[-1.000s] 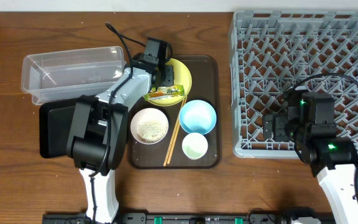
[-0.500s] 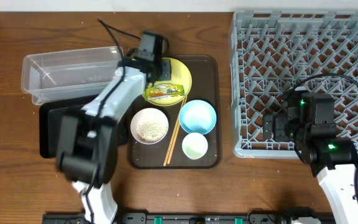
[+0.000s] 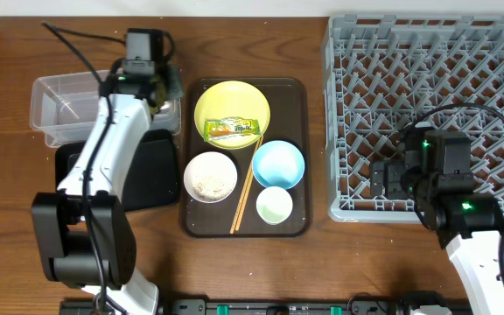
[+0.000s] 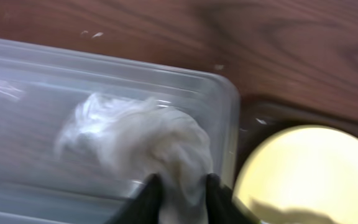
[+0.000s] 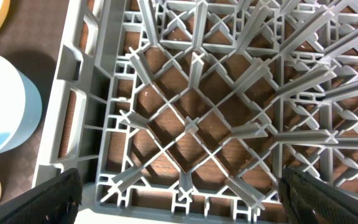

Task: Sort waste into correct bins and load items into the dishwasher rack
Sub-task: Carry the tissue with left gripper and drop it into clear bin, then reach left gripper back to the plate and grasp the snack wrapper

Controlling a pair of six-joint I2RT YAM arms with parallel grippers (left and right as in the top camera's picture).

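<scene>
Left arm stretched far forward, wrist angled down; left gripper [image 4: 180, 190] pinched on white scrap [image 4: 142, 137]. Right arm folded near its base; right gripper [image 5: 180, 180] jaws spread wide.

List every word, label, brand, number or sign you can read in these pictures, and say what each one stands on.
Print on the green-and-yellow wrapper, lying on the yellow plate: too small to read.
On the dishwasher rack, the clear tub and the white crumpled scrap: no writing visible.
Elsewhere in the three views: no readable words, numbers or signs.
</scene>
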